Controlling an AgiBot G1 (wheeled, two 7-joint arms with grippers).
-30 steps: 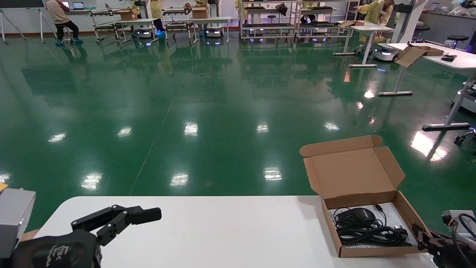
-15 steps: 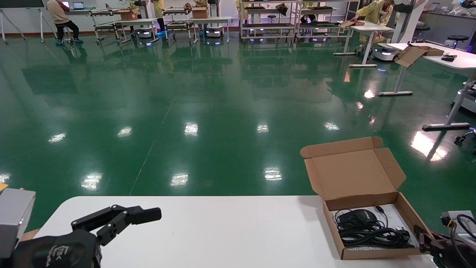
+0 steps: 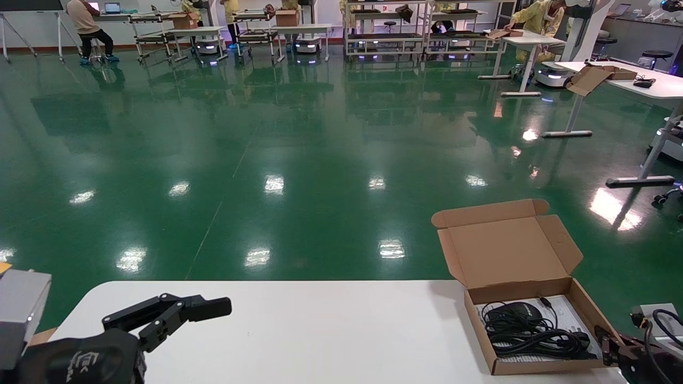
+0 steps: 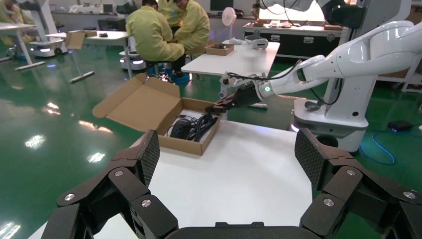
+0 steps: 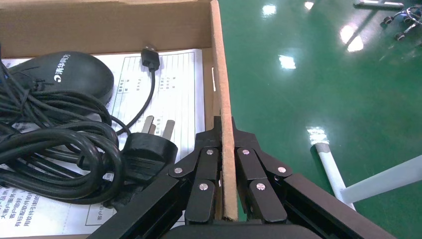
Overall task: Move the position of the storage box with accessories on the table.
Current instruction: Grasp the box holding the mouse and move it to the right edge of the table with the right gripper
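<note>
Spreading wide and white across the near part of the head view: the table point(image 3: 320, 330), rounded at its corners, with green floor point(image 3: 267, 160) beyond.

Sitting at the table's right end, close to the far edge: the storage box point(image 3: 483, 341), shallow brown cardboard, its hinged lid point(image 3: 507, 248) standing open and leaning away over the floor, side tabs flaring out.

Lying inside on a white printed paper sheet point(image 5: 169, 84): the accessories, namely a black mouse point(image 5: 64, 74) toward the lid side and a coiled black cable point(image 5: 54, 154) nearer, its plug point(image 5: 149, 149) resting by the right wall, a small connector point(image 5: 150, 59) pointing toward the back wall.

Hovering high over the table's left end, well apart from the box: the left gripper point(image 4: 226, 159), jaws spread wide, holding nothing.

Reaching in at the box's right side: the right gripper point(image 5: 226, 159), fingers point(image 5: 206, 164) pinching the right wall point(image 5: 221, 84) of the box, one inside, one outside, cardboard edge clamped between them.
</note>
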